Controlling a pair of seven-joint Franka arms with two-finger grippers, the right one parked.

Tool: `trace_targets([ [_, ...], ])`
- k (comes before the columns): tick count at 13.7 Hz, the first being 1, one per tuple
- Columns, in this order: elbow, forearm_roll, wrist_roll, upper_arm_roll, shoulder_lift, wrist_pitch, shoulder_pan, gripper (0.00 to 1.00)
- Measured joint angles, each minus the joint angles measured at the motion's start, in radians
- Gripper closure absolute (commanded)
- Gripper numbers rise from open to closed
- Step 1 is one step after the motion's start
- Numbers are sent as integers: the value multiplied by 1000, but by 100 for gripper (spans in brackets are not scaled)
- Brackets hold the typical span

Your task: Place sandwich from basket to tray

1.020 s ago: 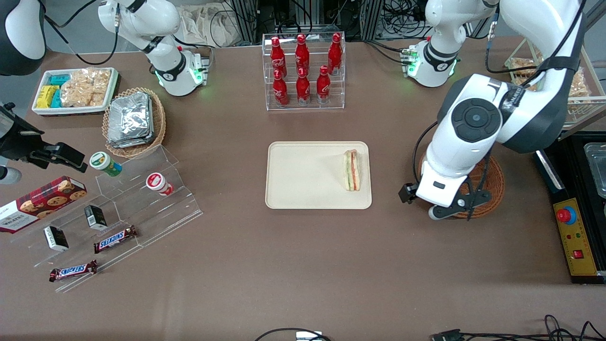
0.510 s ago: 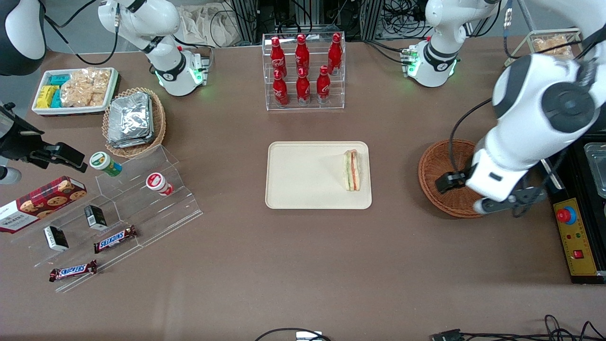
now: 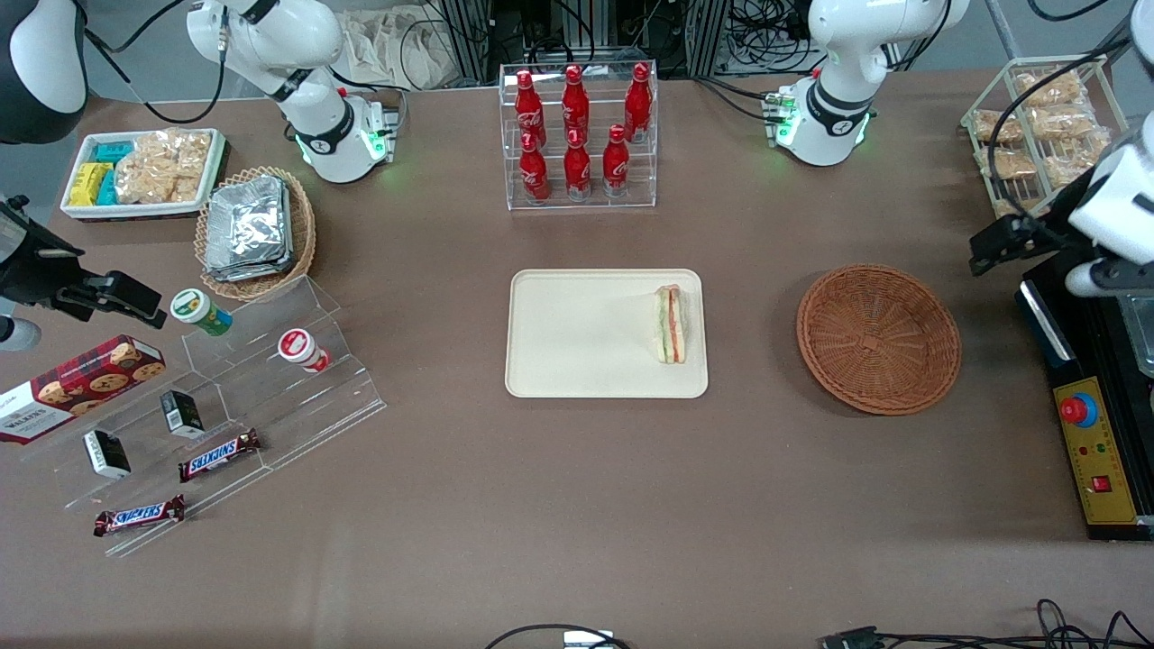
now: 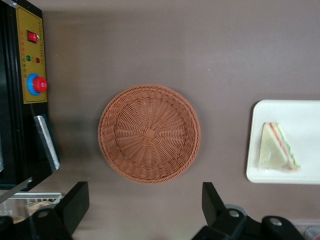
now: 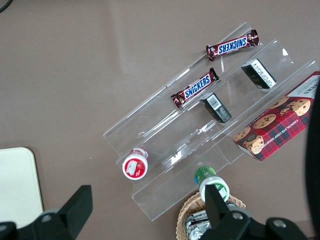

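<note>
The sandwich [image 3: 669, 324] lies on the cream tray [image 3: 577, 338], at the tray's end nearest the reddish-brown basket [image 3: 879, 338]. The basket holds nothing. The left wrist view shows the basket [image 4: 149, 134], the sandwich [image 4: 278, 153] and a part of the tray [image 4: 305, 112] from high above. My left gripper [image 3: 1095, 270] is raised at the working arm's end of the table, over the black control box and off to the side of the basket. Its fingers [image 4: 75, 205] stand wide apart with nothing between them.
A black control box with a red button [image 3: 1079, 410] lies at the working arm's end. A wire rack of snack bags [image 3: 1037, 135] stands farther back. A clear rack of red bottles [image 3: 577, 126] stands farther from the camera than the tray. A clear stepped shelf [image 3: 225, 397], a tan foil basket [image 3: 254, 230] and a white tub [image 3: 144, 171] lie toward the parked arm's end.
My left arm has risen and swung away from above the basket toward the working arm's end of the table. The basket now shows whole. The sandwich has not moved.
</note>
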Motion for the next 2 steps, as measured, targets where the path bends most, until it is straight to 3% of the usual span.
trace_targets([
  [2, -8, -1, 12, 4, -24, -13, -16, 0],
])
